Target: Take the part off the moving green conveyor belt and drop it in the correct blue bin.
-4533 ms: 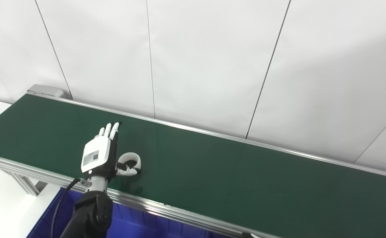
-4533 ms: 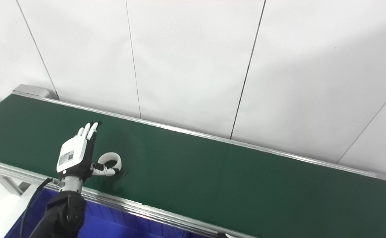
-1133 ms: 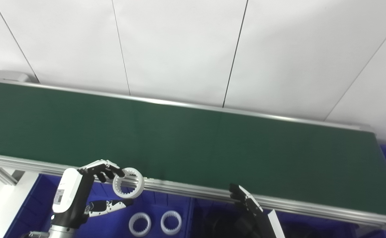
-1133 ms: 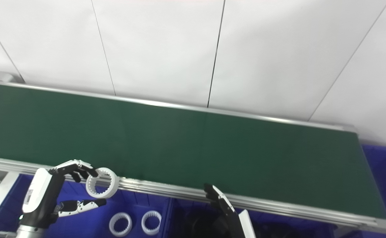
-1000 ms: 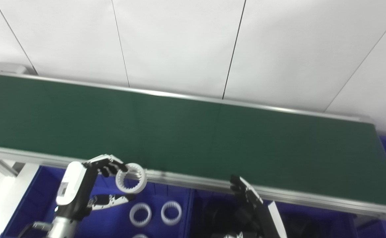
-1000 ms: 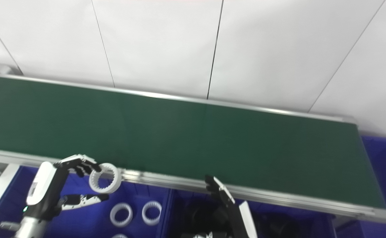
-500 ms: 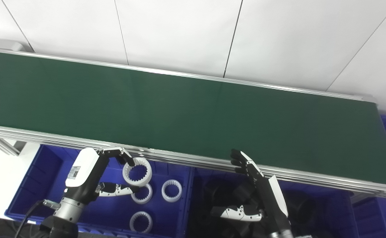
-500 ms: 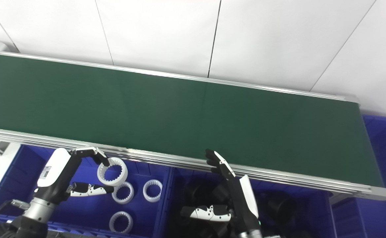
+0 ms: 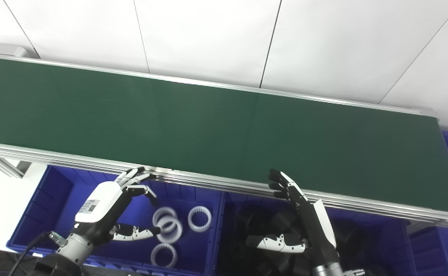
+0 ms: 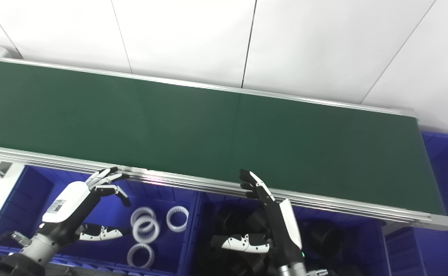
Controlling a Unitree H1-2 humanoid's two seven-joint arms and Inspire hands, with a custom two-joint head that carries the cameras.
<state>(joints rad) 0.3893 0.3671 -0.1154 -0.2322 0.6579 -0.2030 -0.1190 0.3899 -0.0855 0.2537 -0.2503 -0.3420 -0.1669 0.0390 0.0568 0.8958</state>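
My left hand [image 9: 107, 203] hangs over the left blue bin [image 9: 55, 199] in the lower left of the frame. Its fingers [image 9: 133, 178] are spread wide and the thumb [image 9: 137, 232] sticks out low to the right, so it holds nothing. I keep it over this bin because this is where white rings go.

The white ring [image 9: 167, 224] I am sorting is right below my open hand, down inside the bin. It looks blurry and doubled, so I think it is dropping or just landing. It sits against or on top of another ring; I cannot tell which.

More white rings [image 9: 199, 219] lie flat on the bin floor, one just to the right and one [image 9: 163, 255] lower down. They match my ring, so I think this bin is the right one.

My right hand [image 9: 308, 226] is in the lower middle of the frame, over the dark bin [image 9: 396, 245] next door. Its fingers point up toward the belt's silver rail [image 9: 224, 184] and are spread, with nothing in them. It waits there, I think, so it is near the belt for a part that comes its way. The things in that bin look black, but they are too dark to name.

The green conveyor belt [image 9: 208, 126] runs across the middle of the frame, and I see no part on it. I think this drop is nearly done.
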